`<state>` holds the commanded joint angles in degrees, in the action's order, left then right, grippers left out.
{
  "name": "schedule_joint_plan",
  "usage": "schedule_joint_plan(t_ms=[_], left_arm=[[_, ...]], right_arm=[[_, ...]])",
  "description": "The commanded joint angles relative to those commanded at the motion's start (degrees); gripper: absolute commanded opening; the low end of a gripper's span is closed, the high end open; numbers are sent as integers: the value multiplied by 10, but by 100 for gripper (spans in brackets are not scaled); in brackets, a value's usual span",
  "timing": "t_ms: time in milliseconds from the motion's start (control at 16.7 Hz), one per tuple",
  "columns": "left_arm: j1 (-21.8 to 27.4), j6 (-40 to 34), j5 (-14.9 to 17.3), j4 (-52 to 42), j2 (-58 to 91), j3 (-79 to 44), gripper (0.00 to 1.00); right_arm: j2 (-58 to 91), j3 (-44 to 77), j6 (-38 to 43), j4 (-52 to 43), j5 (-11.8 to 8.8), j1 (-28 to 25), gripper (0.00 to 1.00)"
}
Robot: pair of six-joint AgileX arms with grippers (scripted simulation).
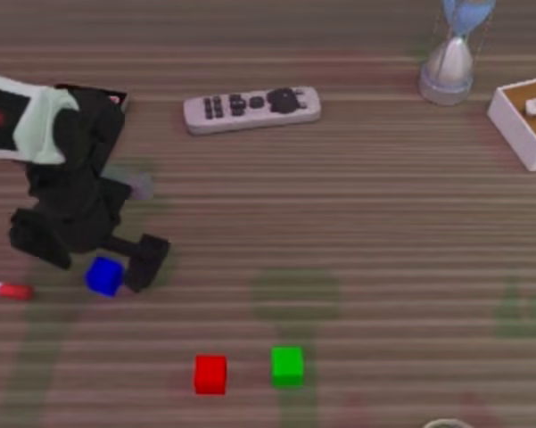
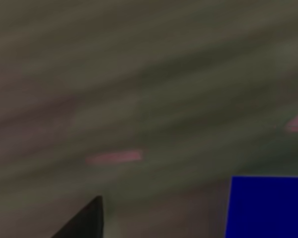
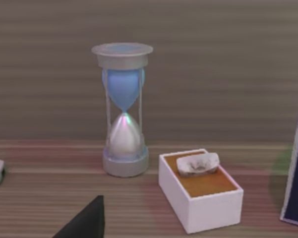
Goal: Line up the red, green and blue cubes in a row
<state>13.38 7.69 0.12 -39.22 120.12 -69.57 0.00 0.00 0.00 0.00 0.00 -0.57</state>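
I have my left gripper (image 1: 109,270) low over the table at the blue cube (image 1: 104,275), which sits well to the left of the red cube (image 1: 210,374) and farther from the table's near edge; the jaws look spread with one dark finger (image 1: 147,259) just right of the cube, though I cannot tell whether anything presses on it yet. The green cube (image 1: 287,366) stands just right of the red cube, nearly level with it, so I judge blue is the outstanding member of the row. The right arm is parked out of the top view, its wrist camera facing the hourglass (image 3: 122,111).
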Motion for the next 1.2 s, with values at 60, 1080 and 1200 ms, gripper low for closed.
schedule_joint_plan(t_ms=[60, 1080, 1200], left_arm=[[0, 0, 0, 15, 9, 7, 100], [0, 1, 0, 28, 17, 14, 10], [0, 1, 0, 28, 17, 14, 0]], right_arm=[[0, 0, 0, 0, 0, 0, 100], [0, 0, 0, 0, 0, 0, 100], [0, 0, 0, 0, 0, 0, 100]])
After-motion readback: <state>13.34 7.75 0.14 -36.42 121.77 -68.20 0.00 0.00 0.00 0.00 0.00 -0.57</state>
